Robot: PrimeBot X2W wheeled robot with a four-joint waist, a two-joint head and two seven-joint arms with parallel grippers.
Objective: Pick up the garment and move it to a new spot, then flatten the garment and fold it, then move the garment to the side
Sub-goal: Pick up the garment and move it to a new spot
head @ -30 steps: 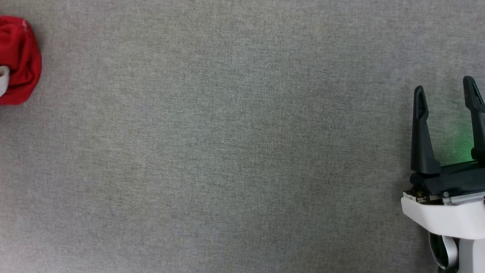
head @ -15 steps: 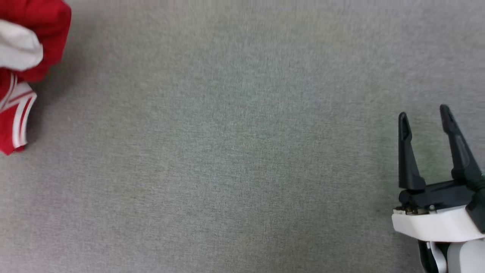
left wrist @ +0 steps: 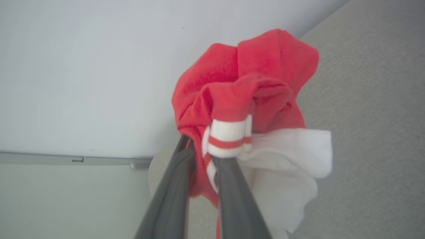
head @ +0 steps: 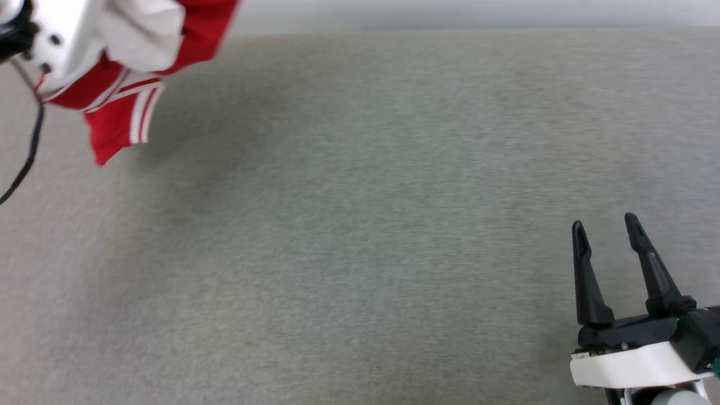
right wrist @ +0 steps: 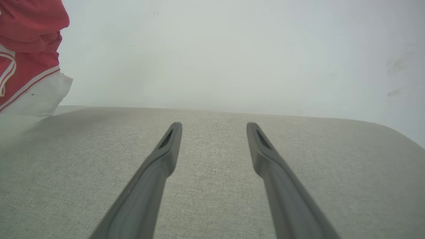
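Note:
The garment (head: 121, 109), red with a white sleeve and striped trim, hangs bunched at the head view's top left, lifted off the grey surface under my left arm's white wrist. In the left wrist view my left gripper (left wrist: 202, 149) is shut on the garment (left wrist: 245, 93), its fingers pinching the striped trim and red cloth. The garment's letters and number are hidden in the folds. My right gripper (head: 604, 225) stands open and holds nothing at the lower right, far from the cloth. In the right wrist view the right gripper (right wrist: 214, 127) is also open, with the garment (right wrist: 26, 59) at the upper left.
A wide grey fabric-covered surface (head: 360, 225) spreads under both arms; its far edge (head: 450, 31) meets a pale wall (right wrist: 232, 49). A black cable (head: 28, 152) hangs from my left wrist at the left edge.
The camera has tilted, bringing the surface's far edge into view. The garment has risen off the surface and come rightward in my left gripper. The right gripper sits lower in the picture.

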